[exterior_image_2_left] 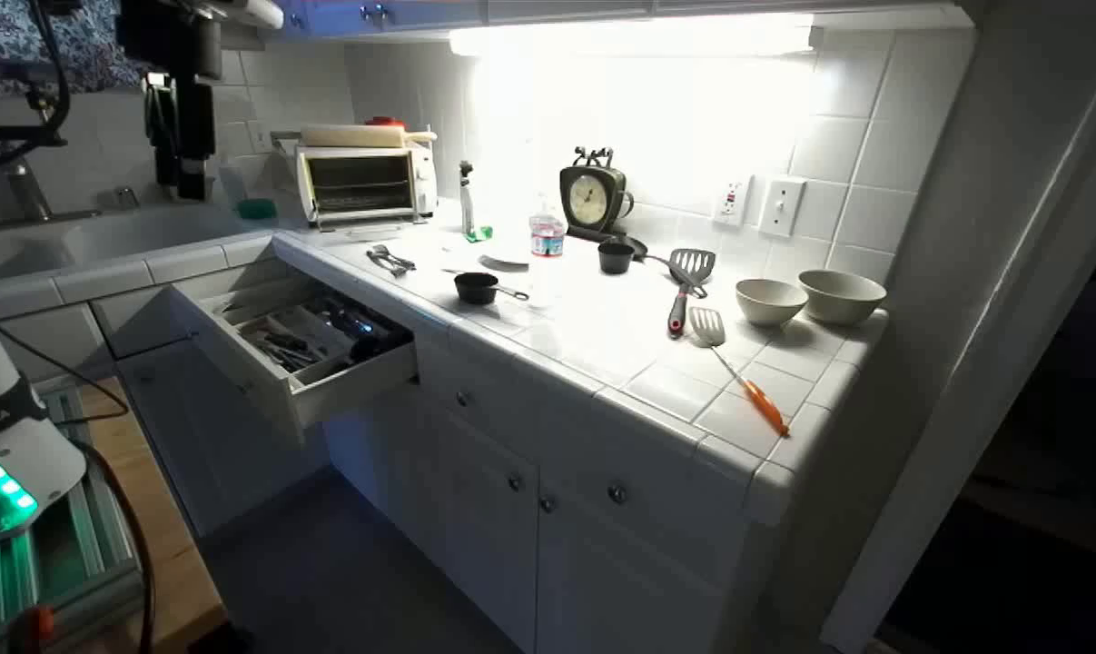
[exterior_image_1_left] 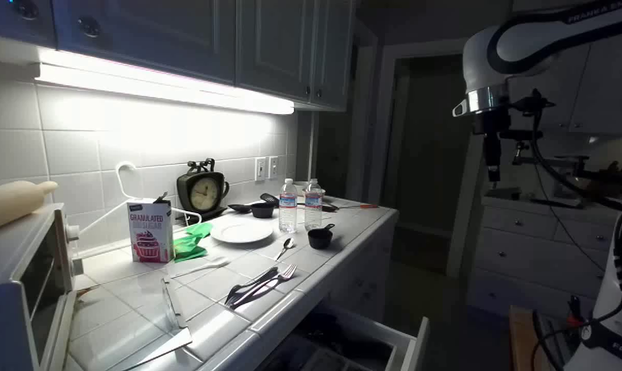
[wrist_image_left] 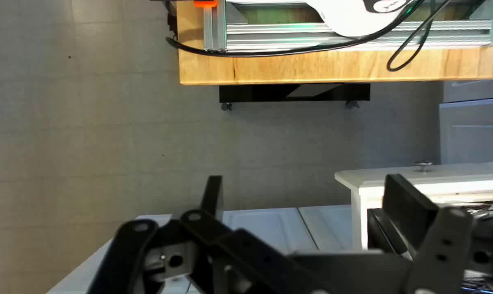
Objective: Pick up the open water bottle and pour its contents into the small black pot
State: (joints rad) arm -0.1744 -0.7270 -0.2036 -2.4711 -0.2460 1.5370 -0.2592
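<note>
Two clear water bottles stand upright side by side on the counter, a nearer bottle and a farther bottle; which one is open I cannot tell. In an exterior view glare washes them out, leaving mainly a bottle label. A small black pot with a handle sits near the counter's front edge. Behind the plate is a similar black pot. My gripper hangs away from the counter, over the floor, fingers wide apart and nothing between them.
On the counter lie a white plate, a spoon, forks, a sugar carton and a clock. Spatulas and two bowls occupy the far end. An open drawer juts out below the counter.
</note>
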